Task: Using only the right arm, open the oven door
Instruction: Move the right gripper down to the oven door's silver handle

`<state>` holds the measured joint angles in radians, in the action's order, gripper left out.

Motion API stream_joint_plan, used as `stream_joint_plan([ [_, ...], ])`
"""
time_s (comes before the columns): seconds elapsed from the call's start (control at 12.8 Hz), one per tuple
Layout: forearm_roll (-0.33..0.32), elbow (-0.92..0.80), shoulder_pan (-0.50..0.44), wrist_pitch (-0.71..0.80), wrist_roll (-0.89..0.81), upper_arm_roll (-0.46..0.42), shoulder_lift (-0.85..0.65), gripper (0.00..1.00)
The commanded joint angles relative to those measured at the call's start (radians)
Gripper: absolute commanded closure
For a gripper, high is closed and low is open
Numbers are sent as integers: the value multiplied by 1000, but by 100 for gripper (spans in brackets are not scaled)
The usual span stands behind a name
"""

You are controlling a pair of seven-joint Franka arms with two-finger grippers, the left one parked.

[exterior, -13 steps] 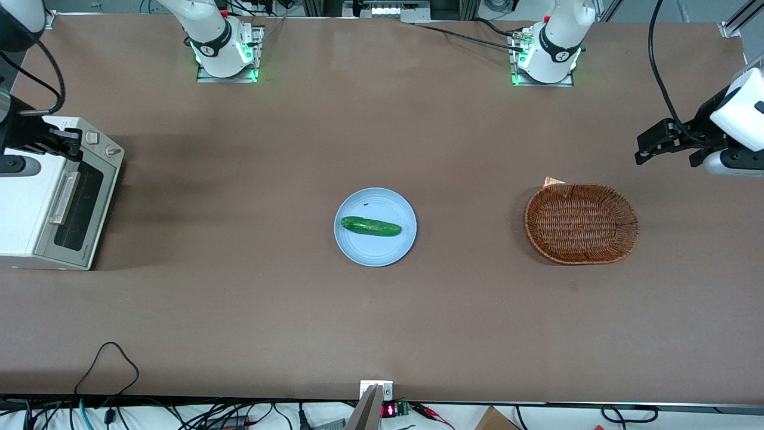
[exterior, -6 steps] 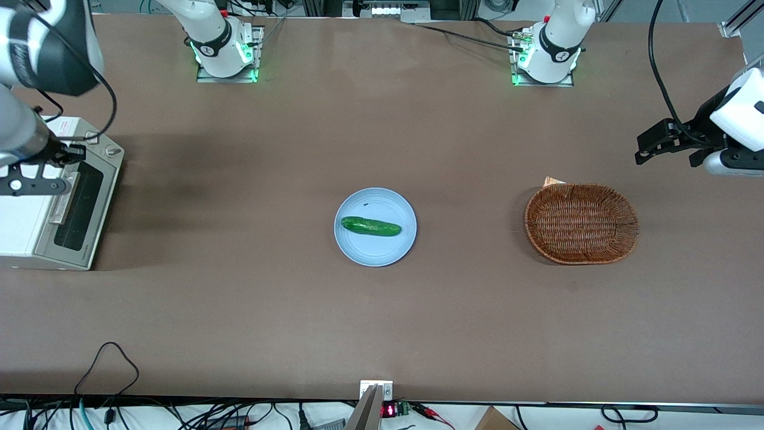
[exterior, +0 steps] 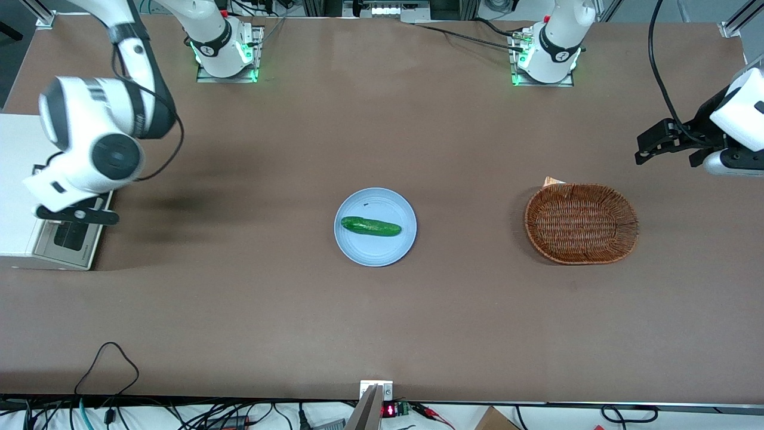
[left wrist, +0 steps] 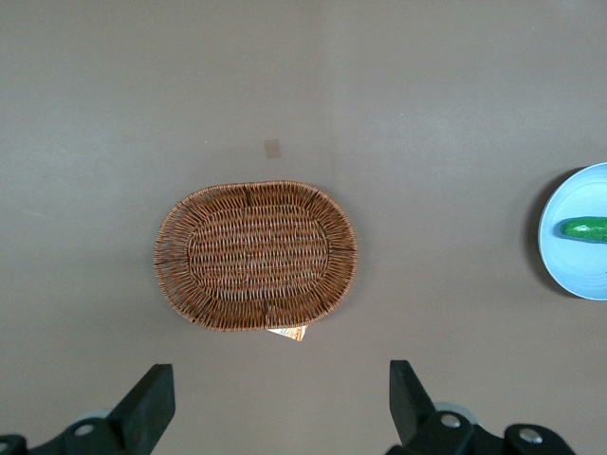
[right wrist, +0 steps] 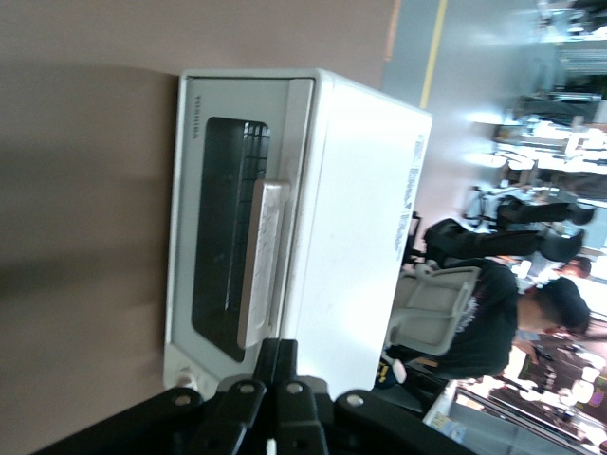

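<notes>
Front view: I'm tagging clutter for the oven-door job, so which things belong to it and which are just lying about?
Belongs to the job:
oven door, closed
its bar handle
right arm's hand, above the oven's front

Lying about:
blue plate
cucumber on it
wicker basket

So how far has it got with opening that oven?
Not far. The oven door looks shut, flat against the white oven. In hand is the approach: the gripper hangs in front of the door, close to its bar handle but not around it. Gripping the handle and pulling the door down are both left.
</notes>
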<state>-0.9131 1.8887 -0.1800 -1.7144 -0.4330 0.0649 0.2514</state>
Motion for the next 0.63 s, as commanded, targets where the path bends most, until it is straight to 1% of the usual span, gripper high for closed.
stream_joint_plan([
  [0.0,-133,44,1,-16,-139,4,51,100],
  [0.16,-176,67,1,-17,-182,4,87,100],
  [0.31,-242,78,5,-19,-239,6,126,100],
  [0.55,-297,79,14,-21,-247,10,160,100],
])
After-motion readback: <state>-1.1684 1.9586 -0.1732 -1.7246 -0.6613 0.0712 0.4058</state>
